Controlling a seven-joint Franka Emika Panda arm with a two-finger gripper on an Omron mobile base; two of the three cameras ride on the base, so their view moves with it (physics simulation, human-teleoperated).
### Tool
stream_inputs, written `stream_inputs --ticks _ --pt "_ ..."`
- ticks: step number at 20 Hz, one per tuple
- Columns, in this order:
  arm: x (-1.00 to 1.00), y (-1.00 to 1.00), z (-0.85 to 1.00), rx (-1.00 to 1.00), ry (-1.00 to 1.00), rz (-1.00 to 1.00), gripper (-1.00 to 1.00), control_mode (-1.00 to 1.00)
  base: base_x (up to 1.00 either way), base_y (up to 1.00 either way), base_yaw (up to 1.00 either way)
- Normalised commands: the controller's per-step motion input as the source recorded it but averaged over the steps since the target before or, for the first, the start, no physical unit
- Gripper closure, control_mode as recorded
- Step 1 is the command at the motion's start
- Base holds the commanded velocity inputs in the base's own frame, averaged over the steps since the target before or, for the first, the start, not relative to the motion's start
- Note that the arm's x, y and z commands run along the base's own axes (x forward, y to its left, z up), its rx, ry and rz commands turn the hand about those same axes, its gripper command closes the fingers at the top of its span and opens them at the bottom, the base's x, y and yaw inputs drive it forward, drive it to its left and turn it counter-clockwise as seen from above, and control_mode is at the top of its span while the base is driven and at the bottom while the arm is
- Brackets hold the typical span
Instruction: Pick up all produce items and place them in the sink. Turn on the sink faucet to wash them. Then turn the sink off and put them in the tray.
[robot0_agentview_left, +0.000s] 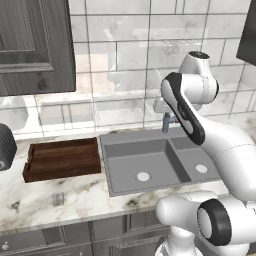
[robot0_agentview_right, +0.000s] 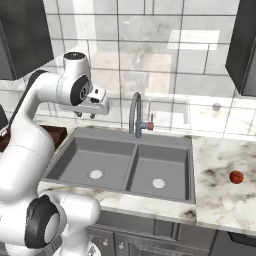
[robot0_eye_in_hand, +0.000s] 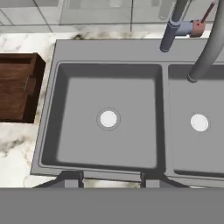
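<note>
We are in a kitchen: a grey double sink (robot0_agentview_right: 75, 165) with an arched faucet (robot0_agentview_right: 135, 112) set in a marble counter (robot0_agentview_right: 225, 200), a tiled wall (robot0_agentview_right: 165, 50) behind, and dark cabinets (robot0_agentview_left: 30, 45) overhead.

Sink (robot0_eye_in_hand: 48, 109), faucet (robot0_eye_in_hand: 175, 26), tray (robot0_eye_in_hand: 17, 87).

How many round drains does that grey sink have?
2: one pale round drain in the larger basin beside the wooden tray, another in the smaller basin under the faucet spout.

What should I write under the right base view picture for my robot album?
Robot's empty open gripper hovers above the grey sink; red tomato waits on the counter.
</note>
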Motion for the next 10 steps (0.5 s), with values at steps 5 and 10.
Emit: stream_inputs --ticks 5,10 --pt "0.0 -0.05 0.0 0.0 0.0 0.0 -1.0 -1.0 0.0 0.0 0.0" --pt "-0.26 -0.58 0.0 0.03 0.0 -0.04 -1.0 -1.0 0.0 0.0 0.0"
